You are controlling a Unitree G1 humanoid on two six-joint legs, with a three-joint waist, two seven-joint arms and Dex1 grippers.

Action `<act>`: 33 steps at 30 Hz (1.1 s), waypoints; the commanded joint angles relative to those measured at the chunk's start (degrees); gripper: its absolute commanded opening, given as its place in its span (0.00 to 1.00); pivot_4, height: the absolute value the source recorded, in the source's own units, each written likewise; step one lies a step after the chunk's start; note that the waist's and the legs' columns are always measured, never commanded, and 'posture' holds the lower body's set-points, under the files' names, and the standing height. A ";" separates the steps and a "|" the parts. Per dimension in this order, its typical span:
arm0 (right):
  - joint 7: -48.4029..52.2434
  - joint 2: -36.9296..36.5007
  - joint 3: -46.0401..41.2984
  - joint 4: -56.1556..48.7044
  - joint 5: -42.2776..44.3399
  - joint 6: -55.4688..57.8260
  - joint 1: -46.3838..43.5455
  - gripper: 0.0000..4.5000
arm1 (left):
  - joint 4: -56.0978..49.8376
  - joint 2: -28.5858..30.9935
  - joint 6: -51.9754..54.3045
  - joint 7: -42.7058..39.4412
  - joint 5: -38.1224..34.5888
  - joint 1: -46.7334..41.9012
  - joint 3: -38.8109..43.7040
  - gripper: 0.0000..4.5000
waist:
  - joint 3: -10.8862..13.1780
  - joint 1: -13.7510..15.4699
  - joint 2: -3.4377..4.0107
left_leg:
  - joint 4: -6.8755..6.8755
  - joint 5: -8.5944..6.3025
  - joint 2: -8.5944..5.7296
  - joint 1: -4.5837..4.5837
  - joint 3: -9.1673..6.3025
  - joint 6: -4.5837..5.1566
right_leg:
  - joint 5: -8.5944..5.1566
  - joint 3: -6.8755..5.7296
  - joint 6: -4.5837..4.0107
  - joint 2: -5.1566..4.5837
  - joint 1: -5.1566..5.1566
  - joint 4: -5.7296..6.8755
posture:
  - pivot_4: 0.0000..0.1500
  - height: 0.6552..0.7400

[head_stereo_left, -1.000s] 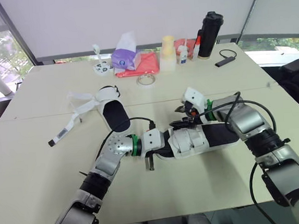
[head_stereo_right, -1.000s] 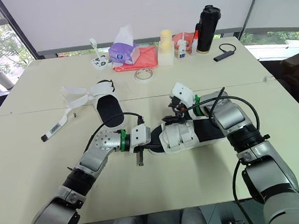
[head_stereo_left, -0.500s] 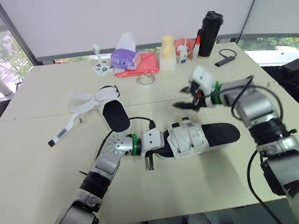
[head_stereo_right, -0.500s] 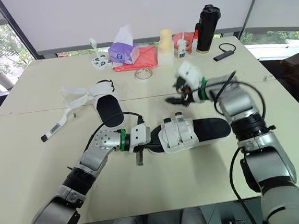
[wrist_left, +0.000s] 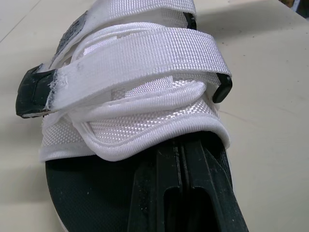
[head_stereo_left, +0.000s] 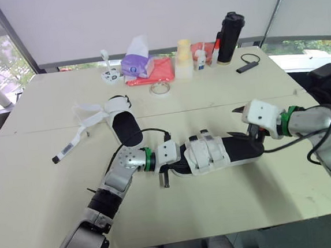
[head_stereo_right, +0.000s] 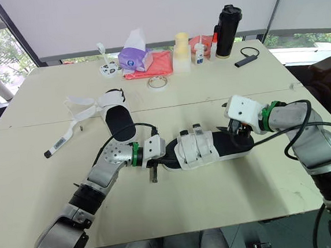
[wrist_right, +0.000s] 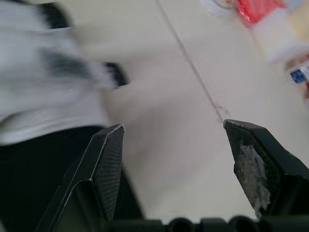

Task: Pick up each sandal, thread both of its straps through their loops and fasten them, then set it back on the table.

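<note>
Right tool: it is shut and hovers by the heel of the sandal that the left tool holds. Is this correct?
No: the right tool is open, fingers apart in the right wrist view. It hovers by the heel of the sandal that the left tool holds.

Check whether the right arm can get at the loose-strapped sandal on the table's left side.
Probably not directly. The right gripper hangs open at the heel of the near sandal, which the left gripper holds. The loose-strapped sandal lies beyond that left arm, so reaching it would mean crossing over both.
</note>
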 commanded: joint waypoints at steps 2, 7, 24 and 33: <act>-0.66 -2.69 -4.73 -2.27 -1.70 -9.49 3.99 0.78 | -3.48 1.30 2.35 -1.47 -1.49 0.54 0.64 0.00 | 0.02 0.06 -0.03 | 0.03 0.00 0.01 0.00 -0.01 0.00 | 0.00 0.00 0.00 0.00 0.04 -0.03 | 1.00 1.00; -1.19 -2.61 -3.67 -0.43 -4.32 -17.64 5.97 0.78 | -9.15 3.92 6.42 -3.23 -4.54 1.25 2.42 0.00 | 0.05 -0.09 -0.02 | -0.04 0.00 0.02 0.00 -0.01 0.00 | -0.01 0.01 -0.02 0.00 -0.02 -0.03 | 1.00 1.00; -9.13 2.62 7.24 14.97 -18.94 -54.13 -1.71 0.78 | -24.55 14.08 21.33 -3.71 -15.56 4.00 11.07 0.00 | 0.11 -0.19 0.01 | -0.08 0.00 0.04 0.00 -0.03 0.00 | -0.02 0.03 -0.05 0.02 -0.04 -0.02 | 1.00 1.00; -14.41 5.89 12.04 21.53 -24.52 -68.67 -7.04 0.78 | -26.15 15.14 24.13 -2.34 -17.27 3.41 12.66 0.00 | 0.11 -0.18 0.02 | -0.11 0.01 0.02 0.00 -0.02 -0.01 | -0.03 0.07 -0.07 0.03 -0.07 -0.01 | 1.00 1.00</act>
